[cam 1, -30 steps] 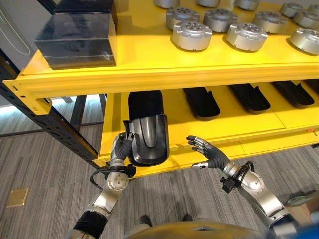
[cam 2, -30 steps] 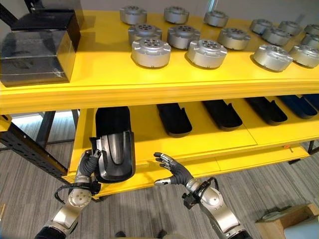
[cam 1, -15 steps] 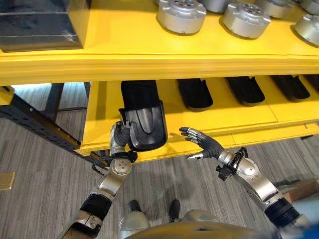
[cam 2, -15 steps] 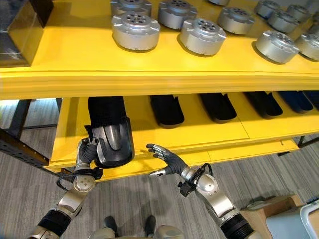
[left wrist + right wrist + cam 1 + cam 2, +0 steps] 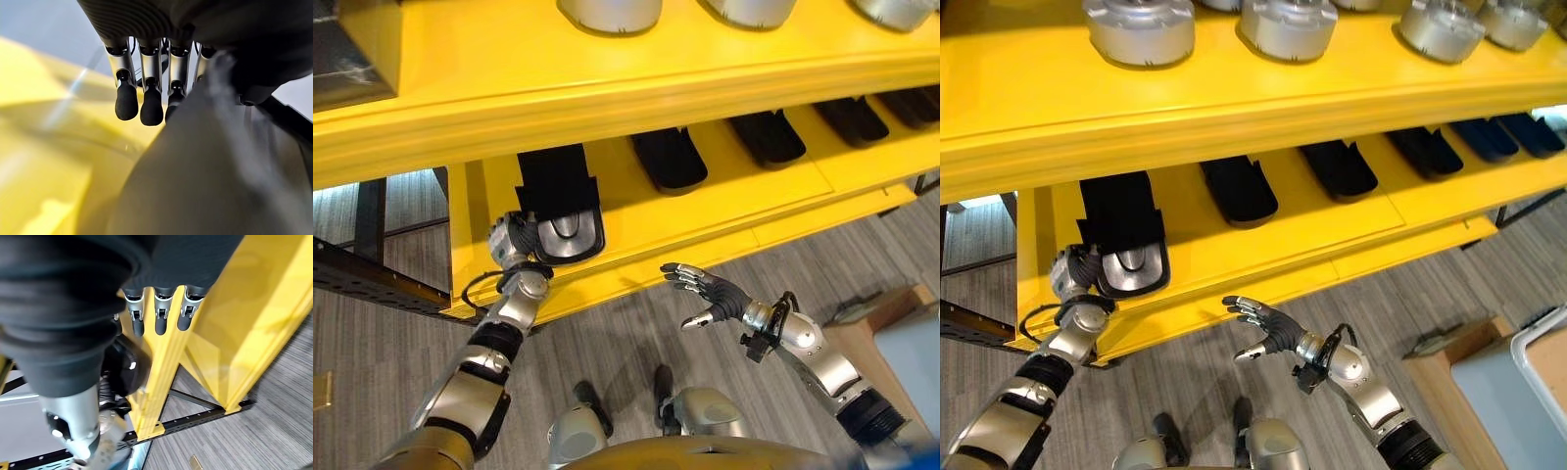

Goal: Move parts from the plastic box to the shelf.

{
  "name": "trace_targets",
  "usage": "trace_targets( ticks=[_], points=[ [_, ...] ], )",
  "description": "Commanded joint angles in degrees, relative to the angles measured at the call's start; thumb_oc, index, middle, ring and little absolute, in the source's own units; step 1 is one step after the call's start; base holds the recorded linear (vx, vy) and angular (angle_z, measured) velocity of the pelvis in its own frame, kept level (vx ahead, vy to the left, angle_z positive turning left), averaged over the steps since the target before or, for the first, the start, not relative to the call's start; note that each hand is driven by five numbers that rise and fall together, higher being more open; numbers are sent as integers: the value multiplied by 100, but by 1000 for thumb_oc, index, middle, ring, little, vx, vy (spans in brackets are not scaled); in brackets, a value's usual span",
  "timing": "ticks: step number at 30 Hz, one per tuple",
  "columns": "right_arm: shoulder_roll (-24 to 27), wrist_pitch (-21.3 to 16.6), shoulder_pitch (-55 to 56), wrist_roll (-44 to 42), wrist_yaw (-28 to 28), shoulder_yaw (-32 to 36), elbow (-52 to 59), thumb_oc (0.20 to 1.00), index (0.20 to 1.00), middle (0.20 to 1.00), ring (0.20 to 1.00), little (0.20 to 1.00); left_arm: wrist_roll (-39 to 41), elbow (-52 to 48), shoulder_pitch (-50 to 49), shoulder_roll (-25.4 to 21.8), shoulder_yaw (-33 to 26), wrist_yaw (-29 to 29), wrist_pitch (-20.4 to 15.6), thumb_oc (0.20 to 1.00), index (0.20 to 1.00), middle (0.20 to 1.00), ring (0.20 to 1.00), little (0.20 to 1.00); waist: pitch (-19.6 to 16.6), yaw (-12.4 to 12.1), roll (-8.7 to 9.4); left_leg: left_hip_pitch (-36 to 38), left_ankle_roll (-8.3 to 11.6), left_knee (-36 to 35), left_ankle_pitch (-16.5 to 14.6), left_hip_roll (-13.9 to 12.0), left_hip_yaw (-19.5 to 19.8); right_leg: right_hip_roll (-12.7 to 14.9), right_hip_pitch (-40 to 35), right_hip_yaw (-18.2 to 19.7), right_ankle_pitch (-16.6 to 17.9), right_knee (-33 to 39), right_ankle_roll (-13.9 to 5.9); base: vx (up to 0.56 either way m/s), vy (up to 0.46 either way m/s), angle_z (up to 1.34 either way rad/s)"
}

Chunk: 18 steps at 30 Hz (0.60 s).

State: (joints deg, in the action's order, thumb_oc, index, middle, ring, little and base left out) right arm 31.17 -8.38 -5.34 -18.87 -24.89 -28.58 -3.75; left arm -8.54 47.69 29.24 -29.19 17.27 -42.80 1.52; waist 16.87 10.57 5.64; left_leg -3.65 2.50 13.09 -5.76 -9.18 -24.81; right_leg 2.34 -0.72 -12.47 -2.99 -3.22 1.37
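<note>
Part (image 5: 566, 233) moved deeper over shelf (image 5: 724, 211); left robot hand (image 5: 509, 240) gripping.

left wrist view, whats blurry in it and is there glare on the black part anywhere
Left wrist view: the fingers are sharp, while the grey-looking part close to the lens and the yellow shelf are out of focus. Left eye view: the black part at the left hand carries a pale sheen. Right hand is open, off the shelf.

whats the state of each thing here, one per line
left robot hand: shut on the black curved plastic shell part.
right robot hand: open, holding nothing, in front of the shelf.
black curved plastic shell part: held just above the yellow lower shelf, at its front edge.
other black shell parts: lying in a row on that shelf.
</note>
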Motion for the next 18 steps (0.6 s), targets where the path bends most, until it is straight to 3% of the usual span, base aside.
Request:
trace_targets(
  ticks=[1, 5, 18],
  points=[
    [278, -337, -157, -220, -111, -46, 345, 1000, 1000, 1000, 1000, 1000, -140, -31, 174, -63, -26, -207, -86, 200, 200, 200, 200, 200, -210, -54, -225, 108, 730, -176, 1493, -1012, 179, 250, 275, -125, 104, -348, -573, -80, 94, 0],
    [422, -274, -627, -300, 1, -125, 342, 1000, 1000, 1000, 1000, 1000, -476, 484, 712, -424, 148, -170, 81, 200, 200, 200, 200, 200, 59, 23, -247, -155, 729, -99, 1393, -932, 192, 301, 605, -89, 74, -462, -575, -119, 89, -1],
    [588, -39, -1297, -396, 345, -213, 326, 1000, 1000, 1000, 1000, 1000, 362, 1065, 1348, -819, 191, -160, 466, 200, 200, 200, 200, 200, 539, 40, -231, -674, 670, 131, 1184, -752, 338, 421, 1175, -67, 47, -748, -564, -61, 53, 3]
  ],
)
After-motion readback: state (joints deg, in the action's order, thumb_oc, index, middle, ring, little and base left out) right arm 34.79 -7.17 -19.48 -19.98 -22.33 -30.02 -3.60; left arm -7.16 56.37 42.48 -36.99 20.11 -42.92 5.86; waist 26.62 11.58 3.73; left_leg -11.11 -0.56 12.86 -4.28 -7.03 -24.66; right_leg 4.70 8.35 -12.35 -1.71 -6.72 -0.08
